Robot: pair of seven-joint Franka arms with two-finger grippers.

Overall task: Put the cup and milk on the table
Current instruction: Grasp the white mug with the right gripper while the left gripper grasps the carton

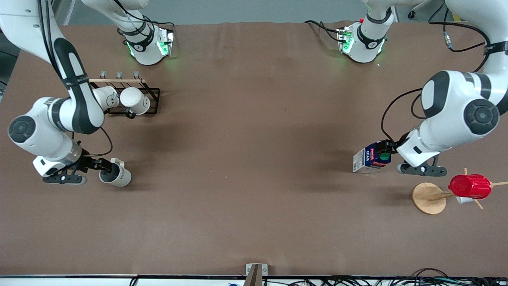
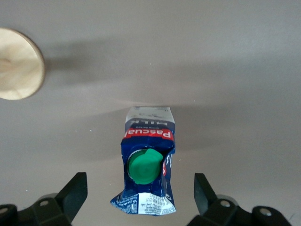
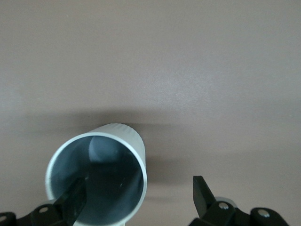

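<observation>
The cream-beige cup stands on the brown table near the right arm's end. My right gripper is open at its rim. In the right wrist view one finger is inside the grey interior of the cup and the other is outside, apart from the wall. The dark blue milk carton with a green cap stands on the table near the left arm's end. My left gripper is open around its top. In the left wrist view the carton sits between the wide-apart fingers, untouched.
A black wire rack with two white mugs stands farther from the front camera than the cup. A wooden mug tree with a round base holds a red ribbed cup, nearer to the front camera than the milk.
</observation>
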